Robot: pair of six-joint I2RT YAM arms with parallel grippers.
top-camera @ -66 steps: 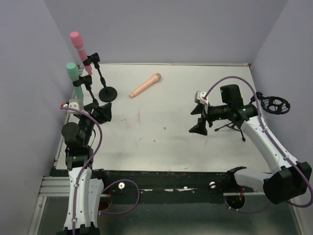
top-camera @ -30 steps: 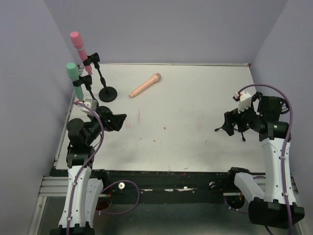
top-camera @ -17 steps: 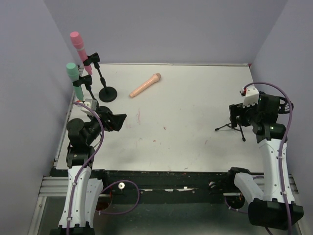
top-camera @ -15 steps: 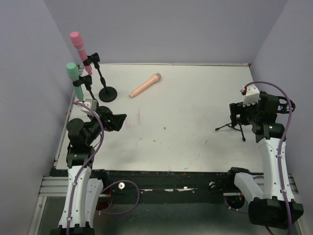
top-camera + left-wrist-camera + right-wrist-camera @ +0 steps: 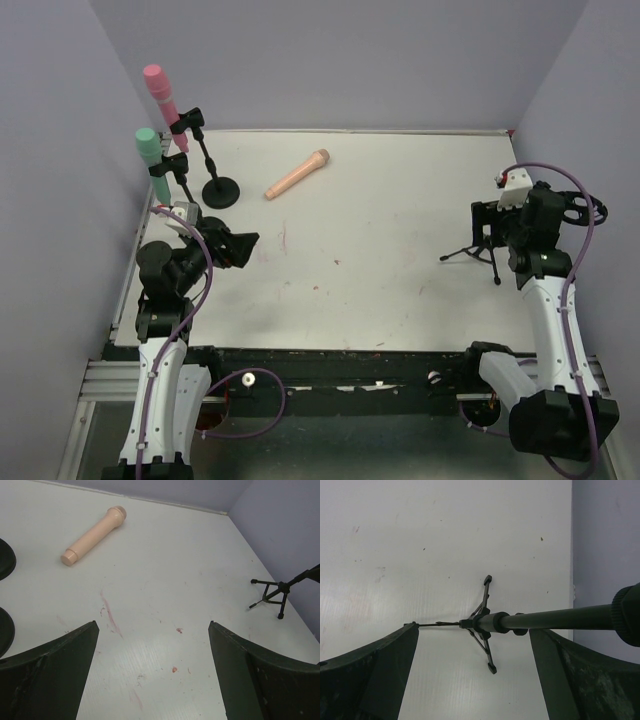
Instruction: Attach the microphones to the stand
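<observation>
The pink microphone (image 5: 158, 95) and the mint green microphone (image 5: 149, 150) stand clipped in two black round-base stands (image 5: 220, 189) at the far left. The peach-orange microphone (image 5: 297, 174) lies loose on the table; it also shows in the left wrist view (image 5: 94, 535). A black tripod stand (image 5: 474, 255) with an empty ring holder (image 5: 579, 209) stands at the right, seen from above in the right wrist view (image 5: 487, 622). My right gripper (image 5: 487, 230) (image 5: 474, 628) is open, just above the tripod's pole. My left gripper (image 5: 240, 246) (image 5: 152, 625) is open and empty over the table's left.
Two round stand bases (image 5: 4, 566) show at the left edge of the left wrist view. The tripod (image 5: 272, 593) shows far right there. Purple walls close the table on the left, back and right. The right wall (image 5: 605, 545) is close beside the tripod.
My right arm has drawn back from mid-table to the right and now hovers over the tripod stand. My left gripper swung out toward the table, then stayed still. The microphones have not moved.
</observation>
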